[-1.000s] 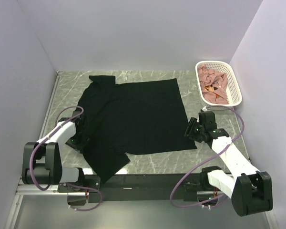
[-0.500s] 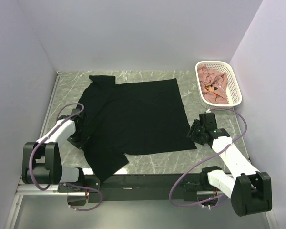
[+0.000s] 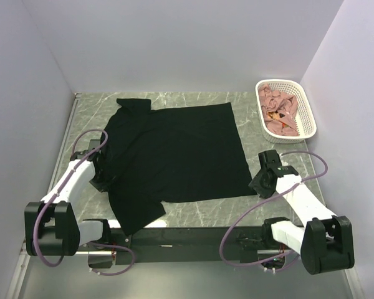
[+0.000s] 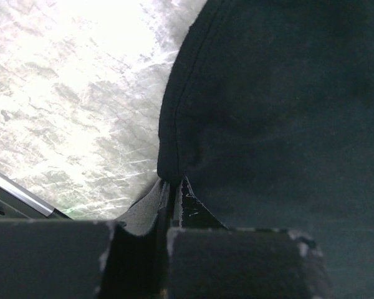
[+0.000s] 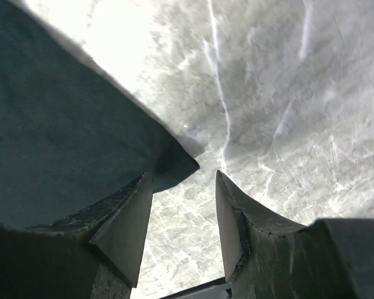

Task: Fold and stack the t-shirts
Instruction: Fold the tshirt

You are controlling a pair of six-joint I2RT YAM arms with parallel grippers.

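Note:
A large black t-shirt (image 3: pixel 174 152) lies spread flat on the marble table. My left gripper (image 3: pixel 101 177) is shut on the shirt's left edge; in the left wrist view the hem (image 4: pixel 174 118) runs up from the pinched jaws of the left gripper (image 4: pixel 172 187). My right gripper (image 3: pixel 257 185) is open and empty, just beside the shirt's near right corner; in the right wrist view that corner (image 5: pixel 174 163) lies on the table between and just beyond the tips of the right gripper (image 5: pixel 182 187). Pink cloth (image 3: pixel 280 111) fills the basket.
A white lattice basket (image 3: pixel 310 118) stands at the back right of the table. Bare marble (image 3: pixel 280 156) lies between it and the shirt. White walls close in the left, back and right sides. A black rail runs along the table's near edge.
My left gripper has moved up and away along the shirt's left edge, drawing the cloth with it. My right gripper has moved down and toward the front, to the shirt's near right corner.

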